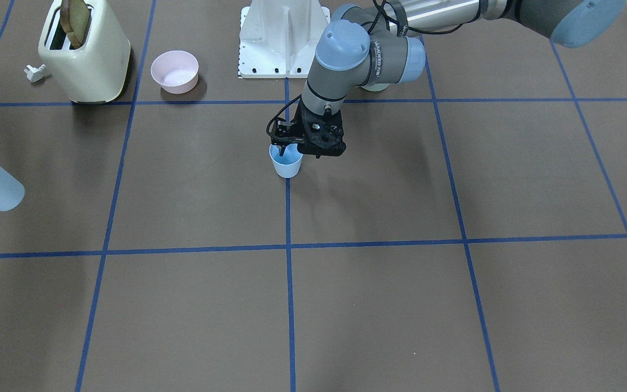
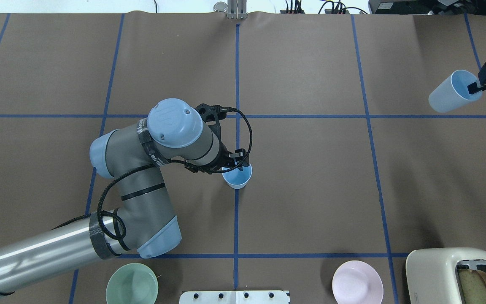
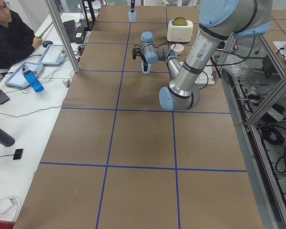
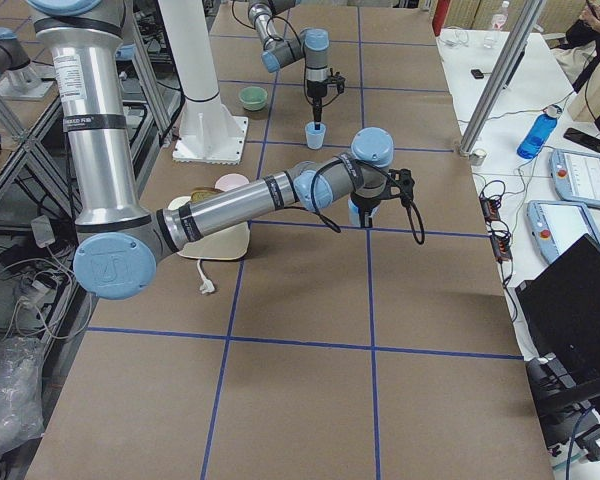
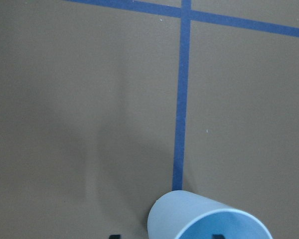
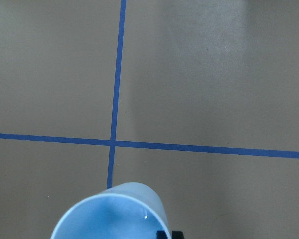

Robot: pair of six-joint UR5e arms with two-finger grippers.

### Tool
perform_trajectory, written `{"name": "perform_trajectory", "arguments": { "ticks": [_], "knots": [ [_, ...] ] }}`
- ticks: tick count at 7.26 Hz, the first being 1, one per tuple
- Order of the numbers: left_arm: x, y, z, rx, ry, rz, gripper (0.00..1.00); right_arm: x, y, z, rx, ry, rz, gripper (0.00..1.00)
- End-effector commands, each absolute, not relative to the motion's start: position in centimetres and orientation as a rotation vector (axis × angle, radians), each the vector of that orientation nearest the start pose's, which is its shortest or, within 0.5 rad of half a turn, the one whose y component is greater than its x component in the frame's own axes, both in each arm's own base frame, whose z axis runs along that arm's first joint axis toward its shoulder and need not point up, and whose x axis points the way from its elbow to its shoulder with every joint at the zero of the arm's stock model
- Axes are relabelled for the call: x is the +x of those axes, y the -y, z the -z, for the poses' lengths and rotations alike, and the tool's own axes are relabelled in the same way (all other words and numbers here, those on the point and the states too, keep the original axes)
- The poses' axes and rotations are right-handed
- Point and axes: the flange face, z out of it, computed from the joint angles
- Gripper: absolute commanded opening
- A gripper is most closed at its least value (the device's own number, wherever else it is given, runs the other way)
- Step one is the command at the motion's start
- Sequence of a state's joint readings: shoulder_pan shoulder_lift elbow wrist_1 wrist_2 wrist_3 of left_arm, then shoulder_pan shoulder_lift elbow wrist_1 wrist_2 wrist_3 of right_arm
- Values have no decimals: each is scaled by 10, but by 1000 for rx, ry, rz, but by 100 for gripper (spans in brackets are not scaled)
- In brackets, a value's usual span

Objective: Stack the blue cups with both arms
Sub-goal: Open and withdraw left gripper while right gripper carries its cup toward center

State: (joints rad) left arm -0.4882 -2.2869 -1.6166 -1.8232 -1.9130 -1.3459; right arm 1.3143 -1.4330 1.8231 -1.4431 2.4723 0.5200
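Note:
One blue cup (image 1: 286, 161) stands upright on the table's centre line; it also shows in the overhead view (image 2: 237, 176). My left gripper (image 1: 287, 146) points down over its rim and is open. In the left wrist view one fingertip (image 5: 218, 236) is inside the cup (image 5: 204, 219) and the other (image 5: 114, 235) is outside, clear of the wall. My right gripper (image 2: 475, 87) is shut on the rim of the second blue cup (image 2: 454, 91) and holds it tilted above the table at the far right. That cup fills the bottom of the right wrist view (image 6: 109, 214).
A cream toaster (image 1: 85, 51) with toast, a white plug (image 1: 35, 72) and a pink bowl (image 1: 174, 71) stand near the robot's right side. A pale green bowl (image 2: 132, 283) sits near its left side. The white base stand (image 1: 283, 38) is between them.

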Motion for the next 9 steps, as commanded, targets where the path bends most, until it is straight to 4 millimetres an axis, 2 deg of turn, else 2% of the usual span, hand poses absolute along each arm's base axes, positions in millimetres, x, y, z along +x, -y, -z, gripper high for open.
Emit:
{"name": "perform_trajectory", "arguments": {
  "ticks": [1,2,3,4,5,7,8,9],
  "knots": [
    [517,420,-160,88,-1110,67,98,-91,556,-374,89,984,-20,0],
    [483,438,-161,81,-1132,42,98,-102,562,-344,78,972,-22,0],
    [439,462,-172,81,-1139,22,98,-125,561,-321,60,969,-39,0],
    [394,480,-191,100,-1140,-5,98,-155,558,-294,43,971,-73,0],
    [340,501,-215,137,-1135,-38,98,-188,547,-267,30,971,-105,0],
    [232,533,-291,183,-1102,-91,98,-257,521,-217,11,970,-156,0],
    [181,538,-337,232,-1067,-152,98,-282,507,-204,7,967,-176,0],
    [141,544,-376,270,-1021,-178,98,-300,489,-193,2,969,-194,0]
  ]
}}
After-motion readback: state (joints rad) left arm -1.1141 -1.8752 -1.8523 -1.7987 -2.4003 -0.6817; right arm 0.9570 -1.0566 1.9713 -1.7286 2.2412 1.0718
